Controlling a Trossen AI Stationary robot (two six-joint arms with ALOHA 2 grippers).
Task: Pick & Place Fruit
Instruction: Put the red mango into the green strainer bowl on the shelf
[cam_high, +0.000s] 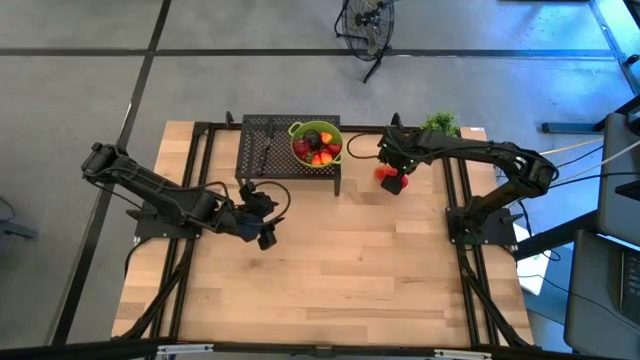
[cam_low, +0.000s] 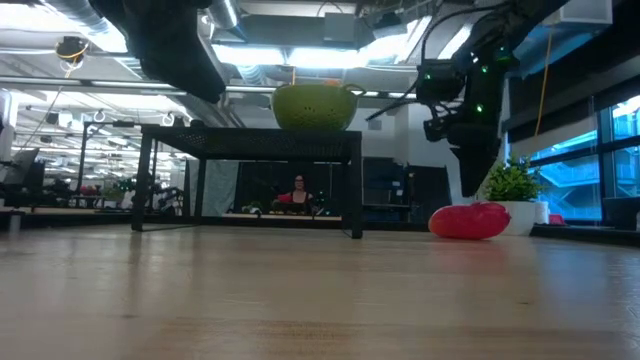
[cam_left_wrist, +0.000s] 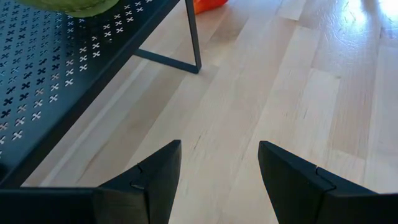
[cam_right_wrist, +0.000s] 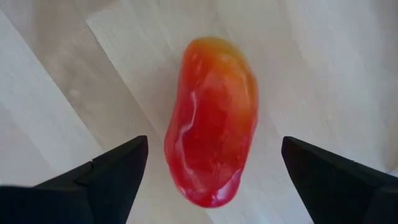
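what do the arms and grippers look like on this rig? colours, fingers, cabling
Both arms are dark, near-black, jointed segments. The left gripper has two matte black wedge-shaped fingers with a seam line across each. The right gripper has the same black wedge fingers. Black cables loop beside each wrist in the high view, and small green lights glow on the right arm in the low view.

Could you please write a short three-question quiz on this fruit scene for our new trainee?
1. True or false: the right pincer is shut on the glossy red oblong fruit.
2. Where does the lime-green perforated bowl of small fruit stand? A) bare wooden table B) black perforated metal rack C) floor
3. Fill in: the left pincer hangs open above the light wooden ____.

Key
1. False: its fingers stand open on either side of the fruit, which lies on the table.
2. B, the rack.
3. table
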